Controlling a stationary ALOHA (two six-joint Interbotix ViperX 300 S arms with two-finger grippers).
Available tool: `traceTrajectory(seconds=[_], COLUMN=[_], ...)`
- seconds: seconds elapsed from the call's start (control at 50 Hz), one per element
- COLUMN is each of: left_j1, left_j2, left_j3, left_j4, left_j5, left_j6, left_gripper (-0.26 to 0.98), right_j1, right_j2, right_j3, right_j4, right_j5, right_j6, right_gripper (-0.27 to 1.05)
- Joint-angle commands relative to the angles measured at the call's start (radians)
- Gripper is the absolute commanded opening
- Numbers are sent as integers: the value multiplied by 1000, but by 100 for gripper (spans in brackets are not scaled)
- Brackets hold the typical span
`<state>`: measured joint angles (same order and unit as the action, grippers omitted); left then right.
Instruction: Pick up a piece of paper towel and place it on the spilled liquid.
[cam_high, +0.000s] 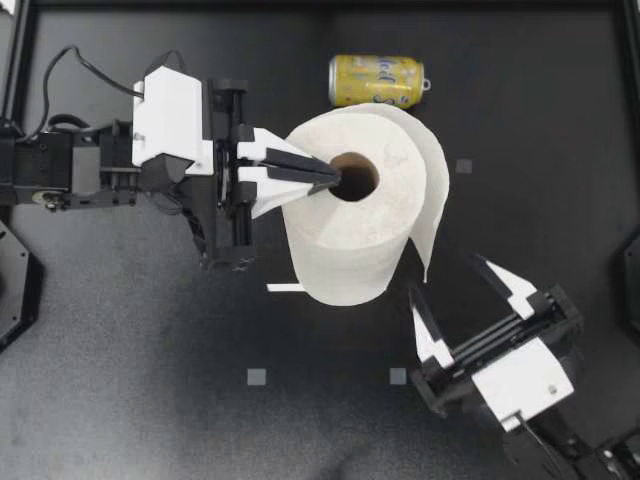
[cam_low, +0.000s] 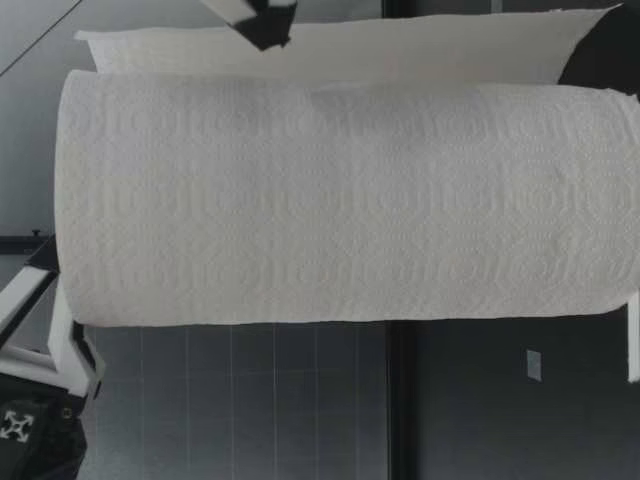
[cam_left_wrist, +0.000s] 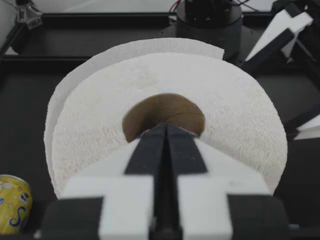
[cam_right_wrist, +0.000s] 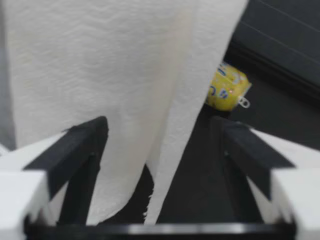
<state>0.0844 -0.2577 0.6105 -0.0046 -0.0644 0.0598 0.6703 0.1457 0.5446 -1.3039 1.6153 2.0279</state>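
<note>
Left hand (cam_high: 325, 178), pressed together, had its tips in the core of the upright paper towel roll (cam_high: 350, 240) at mid table (cam_high: 150, 350), apparently steadying it. Right hand (cam_high: 447, 275), spread wide, faced the loose sheet (cam_high: 432, 190) hanging on the roll's right, seemingly ready to pull.

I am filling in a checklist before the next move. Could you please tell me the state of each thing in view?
paper towel roll: standing upright on its end.
loose sheet: partly unrolled, hanging free at the roll's side.
yellow can: lying on its side.
left claw: shut, tips at the roll's cardboard core.
right claw: open, facing the loose sheet, not gripping it.
</note>
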Motion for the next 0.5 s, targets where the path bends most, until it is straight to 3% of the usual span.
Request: traceTrajectory(seconds=[0.0, 0.48], left_j1=[3, 3], left_j2=[-5, -5], left_j3=[-14, -5], left_j4=[0, -2], left_j5=[3, 3], left_j6=[0, -5], left_gripper=[8, 8], right_j1=[-18, -135], right_j2=[-9, -3], right_j3=[-9, 32], right_j4=[-3, 3], right_j5=[12, 11], right_j6=[21, 28], right_gripper=[78, 78])
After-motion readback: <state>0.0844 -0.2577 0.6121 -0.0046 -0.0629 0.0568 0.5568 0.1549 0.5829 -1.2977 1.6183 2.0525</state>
